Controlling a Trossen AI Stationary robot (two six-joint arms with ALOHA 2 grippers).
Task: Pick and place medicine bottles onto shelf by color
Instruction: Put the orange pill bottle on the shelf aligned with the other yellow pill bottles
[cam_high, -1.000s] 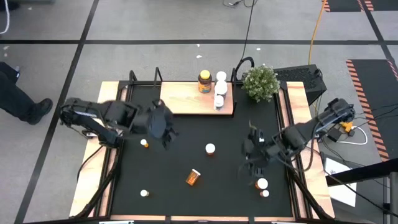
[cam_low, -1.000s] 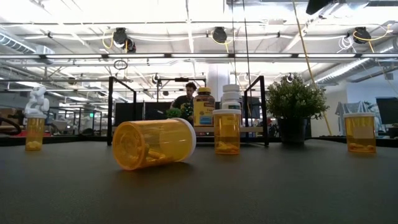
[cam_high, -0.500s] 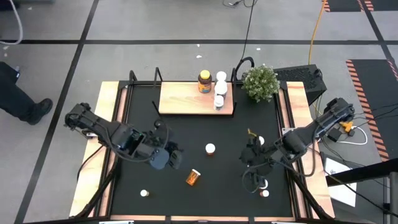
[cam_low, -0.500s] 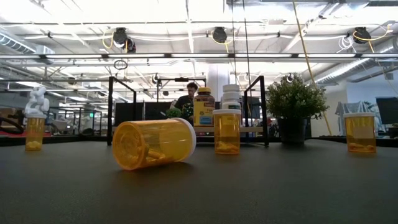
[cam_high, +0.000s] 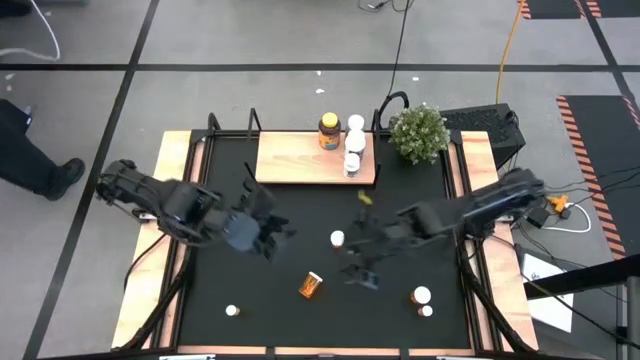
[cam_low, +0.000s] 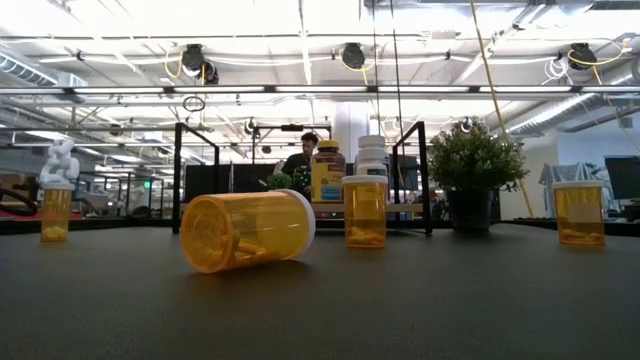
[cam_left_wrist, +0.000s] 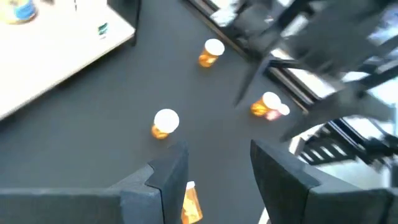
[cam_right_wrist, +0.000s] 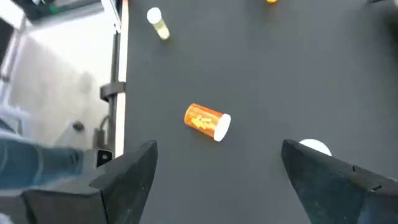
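both my grippers are empty, fingers spread: left gripper (cam_high: 272, 232) and right gripper (cam_high: 362, 268) hang over the mat (cam_high: 300, 320) either side of the tipped orange bottle (cam_high: 311, 286).

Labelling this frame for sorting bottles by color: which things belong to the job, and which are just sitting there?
Part of the job:
- shelf
- yellow-lidded jar and white bottles on it
- tipped amber bottle
- upright amber bottles on the mat
- left claw, right claw, both open and empty

Just there:
- potted plant
- black mat

Two dark jointed arms, blocky black fingers (cam_right_wrist: 130, 171)
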